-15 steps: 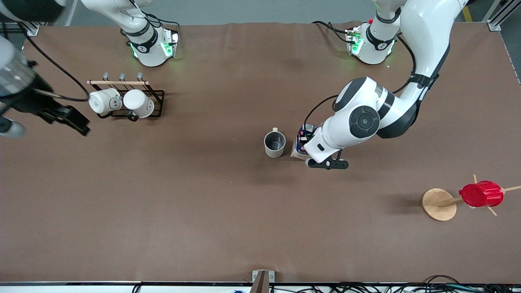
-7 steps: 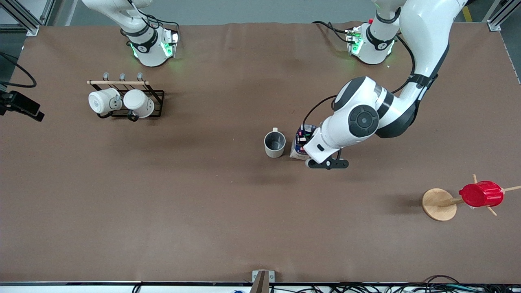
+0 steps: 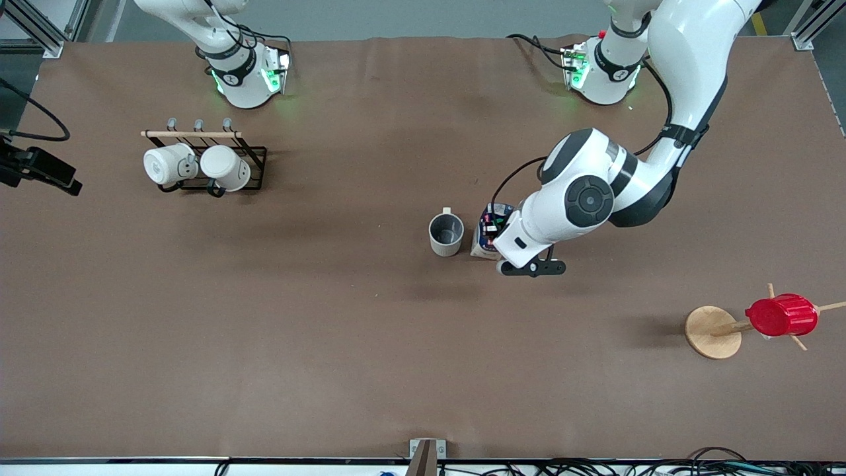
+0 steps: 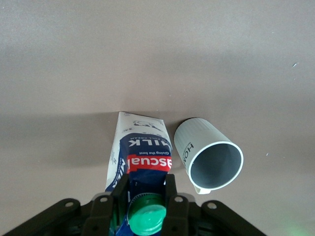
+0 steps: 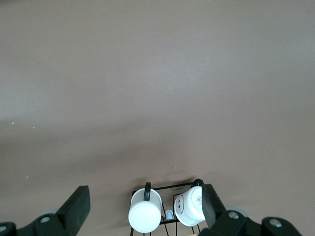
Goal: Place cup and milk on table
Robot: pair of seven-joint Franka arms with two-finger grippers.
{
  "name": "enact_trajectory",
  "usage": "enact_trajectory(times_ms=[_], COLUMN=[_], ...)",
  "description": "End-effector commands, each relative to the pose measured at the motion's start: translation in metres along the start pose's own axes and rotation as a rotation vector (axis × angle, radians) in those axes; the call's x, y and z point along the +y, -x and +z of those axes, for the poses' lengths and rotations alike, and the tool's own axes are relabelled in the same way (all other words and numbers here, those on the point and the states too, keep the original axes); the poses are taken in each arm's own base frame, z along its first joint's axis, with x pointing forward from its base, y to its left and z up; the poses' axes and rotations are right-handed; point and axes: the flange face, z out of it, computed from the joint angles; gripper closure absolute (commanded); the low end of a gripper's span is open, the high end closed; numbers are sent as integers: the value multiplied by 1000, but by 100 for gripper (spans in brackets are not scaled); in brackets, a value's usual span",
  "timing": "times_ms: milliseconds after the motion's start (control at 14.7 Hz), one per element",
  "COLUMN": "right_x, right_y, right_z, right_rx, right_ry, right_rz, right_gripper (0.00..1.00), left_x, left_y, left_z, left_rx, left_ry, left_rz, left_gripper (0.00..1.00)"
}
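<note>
standing upright mid-surface (image 3: pixel 330 344), the light-grey mug (image 3: pixel 446 234) sits just beside the milk carton (image 3: pixel 488 233). the left gripper (image 4: pixel 146 204) has its fingers (image 4: pixel 121 196) clamped on the carton's top. the right gripper (image 5: pixel 142 206) waits above the mug rack (image 5: pixel 167 212), fingers spread wide.

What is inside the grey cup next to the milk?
Nothing shows inside the cup: only its bare grey walls and bottom. It stands upright on the table beside the milk, which the left gripper holds near the cap.
</note>
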Motion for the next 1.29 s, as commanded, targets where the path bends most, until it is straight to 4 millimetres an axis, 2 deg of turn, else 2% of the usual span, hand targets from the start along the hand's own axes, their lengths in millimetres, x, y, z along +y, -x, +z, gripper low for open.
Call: enact_trajectory(times_ms=[0, 68, 204, 272, 475, 611, 883, 1222], right_x=[0, -3, -1, -1, -1, -2, -1, -2], right_y=[12, 13, 13, 14, 13, 13, 13, 14], right_z=[0, -1, -2, -2, -3, -3, -4, -6], right_rx=[2, 5, 2, -3, 2, 3, 3, 7], right_ry=[-17, -18, -17, -17, -17, -17, -19, -21], right_rz=[-7, -11, -7, -6, -6, -6, -3, -5], right_gripper=[0, 0, 0, 0, 0, 0, 0, 0], left_x=[2, 0, 2, 4, 4, -19, -91, -176], left_y=[1, 0, 2, 4, 20, 28, 21, 39], left_z=[-4, -7, -15, -27, -81, -119, -177, -259], left_rx=[13, 16, 29, 49, 116, 141, 196, 262], left_ry=[7, 7, 8, 10, -8, -69, -114, -165], left_rz=[-12, -11, -9, -6, -1, -15, -10, 30], left_gripper=[13, 0, 0, 0, 0, 0, 0, 0])
